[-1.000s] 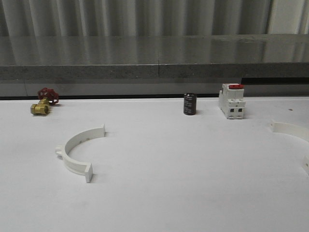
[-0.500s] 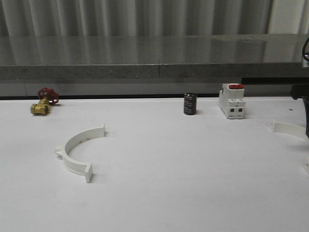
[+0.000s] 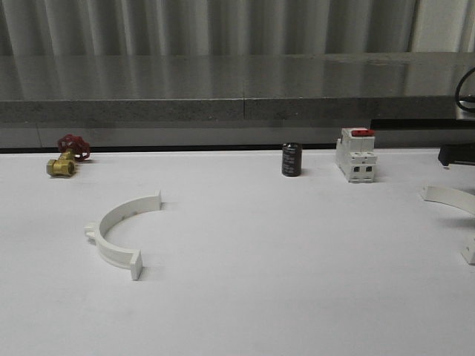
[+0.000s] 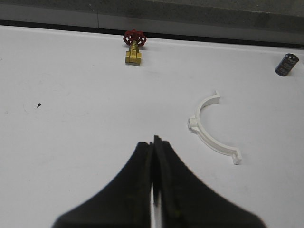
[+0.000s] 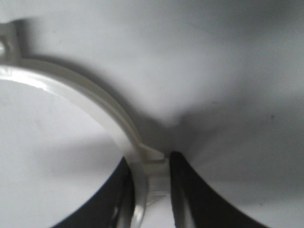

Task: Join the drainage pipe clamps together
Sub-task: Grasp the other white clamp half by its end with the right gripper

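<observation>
The drainage pipe clamps lie well apart on the white table (image 3: 245,297): the left half-ring (image 3: 119,230) rests flat toward the left side, its open side facing right, and the right half-ring (image 3: 454,199) sits at the far right edge. The right gripper (image 5: 151,190) has its dark fingers (image 5: 183,190) pinched on that half-ring's band, just at its small middle lug. The left gripper (image 4: 153,190) hangs above bare table with its fingers pressed together, holding nothing.

I judge the risk to be the thin curved band twisting or slipping in so narrow a pinch, so the end tabs would meet crooked. The free half may also skid when pushed, since nothing pins it.

A black capacitor (image 3: 292,159) and a red-topped breaker (image 3: 356,155) stand near the back, between the halves but behind a straight path; the brass valve (image 3: 67,156) sits far left.
</observation>
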You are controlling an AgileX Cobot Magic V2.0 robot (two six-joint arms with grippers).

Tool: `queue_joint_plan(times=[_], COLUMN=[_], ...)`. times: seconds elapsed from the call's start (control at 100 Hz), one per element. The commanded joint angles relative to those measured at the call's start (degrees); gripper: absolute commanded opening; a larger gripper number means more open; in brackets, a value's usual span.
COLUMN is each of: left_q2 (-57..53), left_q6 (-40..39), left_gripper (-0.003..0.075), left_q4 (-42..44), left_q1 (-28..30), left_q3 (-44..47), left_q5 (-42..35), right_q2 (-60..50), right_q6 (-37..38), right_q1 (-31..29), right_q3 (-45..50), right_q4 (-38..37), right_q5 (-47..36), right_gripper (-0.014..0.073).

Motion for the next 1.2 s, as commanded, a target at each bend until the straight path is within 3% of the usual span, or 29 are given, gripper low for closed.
queue_joint_plan(times=[0.0,0.2,0.38,0.76,1.04,1.19], left_q2=[0.47,0.47,0.47,0.47,0.47,0.47], left_q6=[-0.18,-0.18,-0.18,-0.18,-0.18,-0.18], left_gripper=[-0.0021,-0.0021,-0.0021,-0.0021,-0.0021,-0.0021], left_q4=[-0.25,-0.25,-0.25,-0.25,-0.25,-0.25], left_q1=[0.07,0.07,0.07,0.07,0.07,0.07], left_q3=[-1.45,-1.45,-1.45,-1.45,-1.45,-1.45], left_q5=[-3.76,-3.76,-3.76,-3.76,-3.76,-3.76], right_q2=[-2.84,-4.32,-7.92,-8.96,-5.38,-1.53], right_q6=[-0.51,-0.26,5.14,17.12,24.1,29.17], right_q1=[-0.34,0.85,4.84,20.21,29.21,34.18], right_q3=[-1.6,-1.74,-2.44,-6.08,-13.66,-18.98], right_q4=[0.12,0.22,-0.41,-0.97,-1.62,-5.56], right_q5=[0.97,2.98,6.18,11.26,11.67,13.76], right_gripper=[-0.0042,-0.0046,-0.0046,-0.0046,-0.0046,-0.0046])
